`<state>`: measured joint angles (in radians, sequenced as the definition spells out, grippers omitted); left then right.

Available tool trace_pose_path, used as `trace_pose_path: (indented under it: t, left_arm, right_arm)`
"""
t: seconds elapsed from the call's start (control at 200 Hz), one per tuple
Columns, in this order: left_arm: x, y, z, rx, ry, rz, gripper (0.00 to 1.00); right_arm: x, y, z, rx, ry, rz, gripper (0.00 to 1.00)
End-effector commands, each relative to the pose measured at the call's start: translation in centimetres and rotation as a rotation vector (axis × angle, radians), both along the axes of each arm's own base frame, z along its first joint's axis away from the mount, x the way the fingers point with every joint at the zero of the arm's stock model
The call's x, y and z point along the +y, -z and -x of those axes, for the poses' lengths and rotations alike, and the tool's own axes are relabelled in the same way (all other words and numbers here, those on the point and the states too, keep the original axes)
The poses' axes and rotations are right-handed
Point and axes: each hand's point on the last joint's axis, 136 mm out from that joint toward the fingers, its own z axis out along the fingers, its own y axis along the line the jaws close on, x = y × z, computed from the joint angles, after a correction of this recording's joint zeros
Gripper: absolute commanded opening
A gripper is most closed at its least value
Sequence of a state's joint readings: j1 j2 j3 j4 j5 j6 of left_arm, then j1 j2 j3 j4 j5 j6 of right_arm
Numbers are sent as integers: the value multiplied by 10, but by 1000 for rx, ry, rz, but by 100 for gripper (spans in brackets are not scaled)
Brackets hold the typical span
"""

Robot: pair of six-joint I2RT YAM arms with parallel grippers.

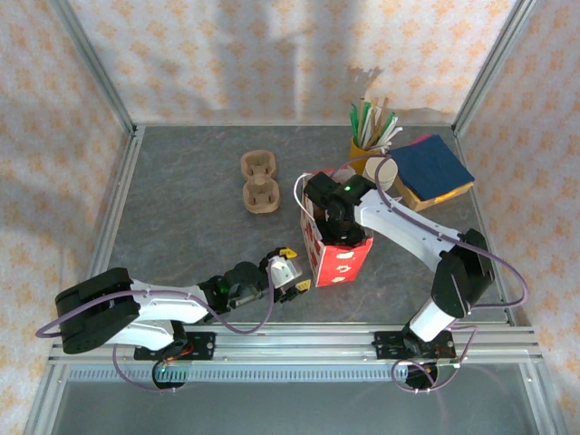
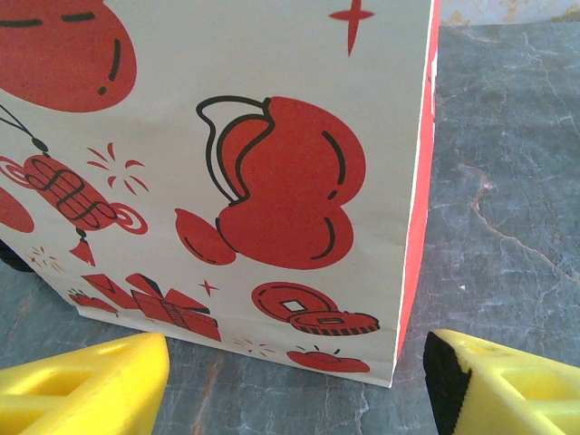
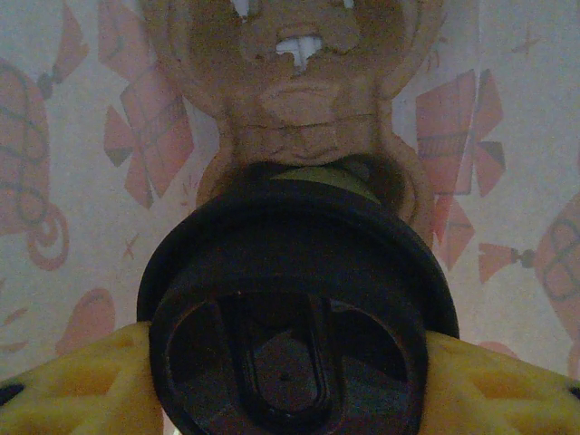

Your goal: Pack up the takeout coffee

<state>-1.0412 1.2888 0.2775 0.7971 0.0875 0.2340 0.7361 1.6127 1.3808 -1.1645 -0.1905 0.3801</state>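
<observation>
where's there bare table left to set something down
Widest bare patch: the left side of the table, from its edge to the pulp carrier. A smaller one runs along the back edge between carrier and stir-stick cup. Crowded: the far right corner, with that cup and the blue stack, and mid-front, where the left gripper sits close to the paper bag.

Overhead view: bright, even, sharp throughout; soft grey shadows streak the back wall [image 1: 299,63] at upper centre. Left wrist view: well lit, paper bag [image 2: 272,181] print crisp, bottom corners slightly soft. Right wrist view: dim, brownish cast, takeout coffee [image 3: 290,317] murky, low contrast.
</observation>
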Motion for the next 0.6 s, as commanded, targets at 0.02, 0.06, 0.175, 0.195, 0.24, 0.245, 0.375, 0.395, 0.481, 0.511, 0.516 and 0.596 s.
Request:
trace_pose_path:
  t: [0.02,0.06,0.175,0.195,0.24,0.245,0.375,0.395,0.481,0.511,0.516,0.596]
  left_arm:
    - [2,-3,1,-2,-12,10,78]
    - [2,-3,1,-2,-12,10,78]
    - [2,-3,1,-3,-11,10,78]
    - [2,-3,1,-5,-11,9,78]
    - [1,-4,1,-5,-12,10,78]
    - [1,-4,1,-5,-11,10,78]
    - [1,-3,1,-5,-11,5,78]
    - [1,-3,1,-4,-10,5,78]
    - [1,-4,1,-5,-10,8,78]
    - [1,-4,1,-6,-10,9,78]
    - [1,-4,1,-5,-10,8,78]
    - [1,-3,1,-6,-9,6,78]
  right_arm:
    - [-5,21,2,40,-3,45,45]
    - [-5,21,2,37,-1,49,45]
    - [-6,20,2,36,-1,51,41]
    - [-6,20,2,35,0,51,41]
    - [-6,20,2,36,-1,52,41]
    - [-6,20,2,36,-1,52,41]
    - [-6,20,2,37,0,54,37]
    - [-6,21,2,39,0,54,37]
    - [-6,20,2,39,0,51,31]
    - [-6,21,2,41,-2,51,31]
    - [-6,21,2,42,-1,52,31]
    - [-7,21,2,39,-2,59,32]
